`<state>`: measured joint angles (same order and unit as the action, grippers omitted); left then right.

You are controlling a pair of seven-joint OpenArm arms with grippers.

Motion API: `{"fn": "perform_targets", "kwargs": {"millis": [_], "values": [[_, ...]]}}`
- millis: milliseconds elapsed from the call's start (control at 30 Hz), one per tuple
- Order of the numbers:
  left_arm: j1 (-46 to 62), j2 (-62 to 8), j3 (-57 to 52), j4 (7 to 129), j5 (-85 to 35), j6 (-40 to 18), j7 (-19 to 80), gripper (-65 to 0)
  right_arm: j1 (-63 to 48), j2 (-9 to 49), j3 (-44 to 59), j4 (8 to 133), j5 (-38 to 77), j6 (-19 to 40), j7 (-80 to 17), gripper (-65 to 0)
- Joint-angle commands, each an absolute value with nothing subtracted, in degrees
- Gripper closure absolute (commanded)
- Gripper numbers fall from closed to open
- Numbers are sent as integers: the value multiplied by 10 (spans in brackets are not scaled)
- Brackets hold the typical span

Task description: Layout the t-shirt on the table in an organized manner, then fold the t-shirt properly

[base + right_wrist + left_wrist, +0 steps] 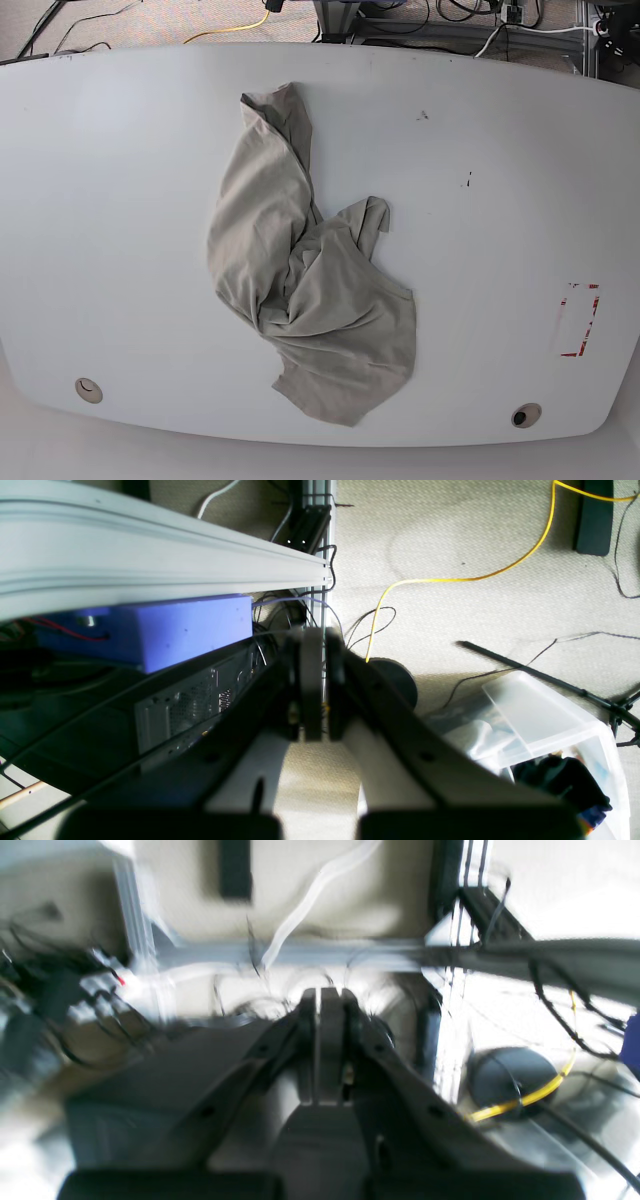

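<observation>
The t-shirt [300, 280], light khaki-grey and wrinkled, lies crumpled in a long diagonal heap on the white table [120, 200], left of centre, running from the far middle toward the near edge. Neither arm shows in the base view. In the left wrist view my left gripper [327, 995] is shut with nothing between its fingers, hanging above floor and frame rails. The right wrist view shows my right gripper [312, 635] likewise shut and empty, off the table over carpet.
A red-outlined rectangle [578, 320] marks the table's right side, and two round holes [88, 390] [525, 414] sit near its front edge. Below the right gripper are a computer case [190, 705], a purple box [150, 630], a yellow cable [450, 577] and a clear plastic bin [545, 730].
</observation>
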<state>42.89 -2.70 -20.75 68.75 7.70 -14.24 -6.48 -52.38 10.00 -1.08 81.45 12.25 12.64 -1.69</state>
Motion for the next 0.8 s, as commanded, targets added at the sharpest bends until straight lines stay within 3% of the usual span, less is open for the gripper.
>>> {"fn": "perform_targets", "kwargs": {"millis": [0,367,767], "values": [[451,-23,-211,728,75,-145,-73,0,-546,102,-9,839,124,128,-9,-2],[502,-18,-213,830,75,-145,-70,0,-608,102,-6,933,124,126,-10,-2],[545,-9,-234,901,74,-147,-69,0,-676,102,73,1075,124,133,-65,-2]]}}
